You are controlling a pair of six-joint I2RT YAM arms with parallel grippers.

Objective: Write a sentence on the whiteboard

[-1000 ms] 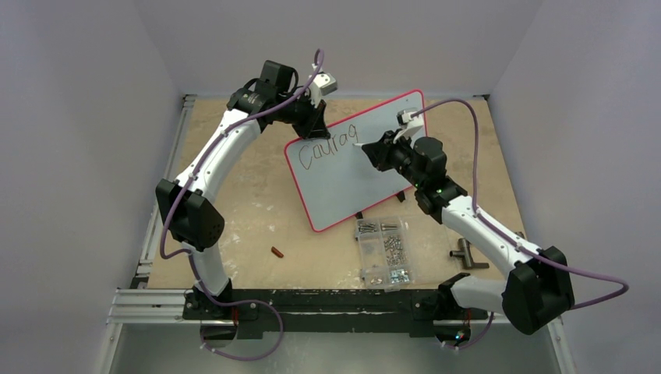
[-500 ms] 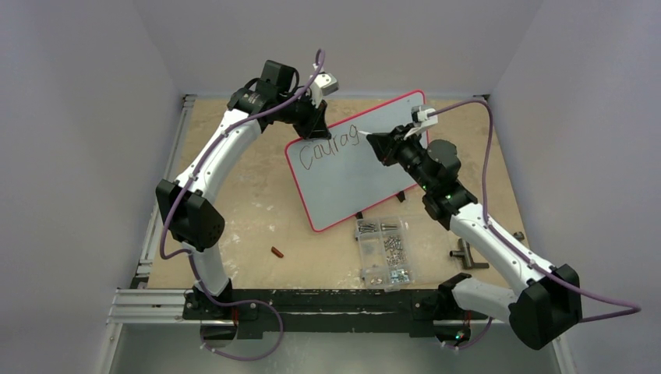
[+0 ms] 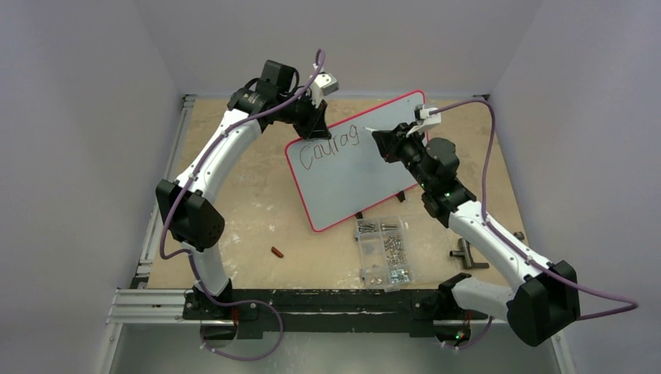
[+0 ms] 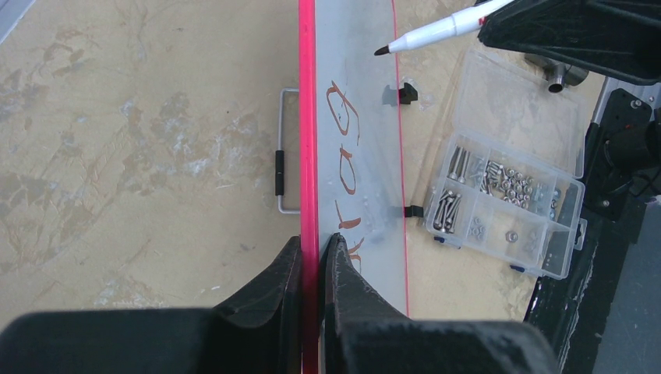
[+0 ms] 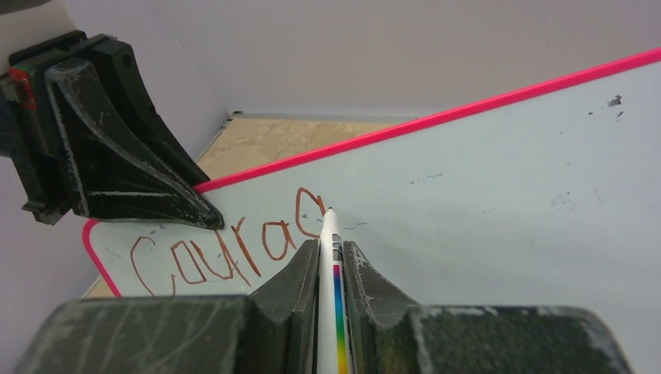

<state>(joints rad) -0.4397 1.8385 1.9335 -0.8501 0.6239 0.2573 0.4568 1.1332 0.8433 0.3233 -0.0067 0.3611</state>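
On the counter (image 3: 234,226), toward the far side: whiteboard (image 3: 351,183), skewed, red-pink rim. Overhead only shows the left hand (image 3: 316,125) parked at the board's far-left corner. Left wrist view settles it: fingers pressed together on the rim, pinching the board edge. Right hand (image 3: 379,140) hangs over the board's upper middle. Right wrist view: it pinches a white marker (image 5: 330,249) with a rainbow stripe, barrel between the fingers, tip just right of the last letter. Tip contact with the board: can't tell from any view. Screw box (image 3: 383,251) sits just off the board's near edge; left wrist view resolves its compartments of screws and nuts. Sentence (image 5: 226,249) reads roughly "Courag", one line, starting near the left hand. Looks dark from overhead, brownish-red close up.
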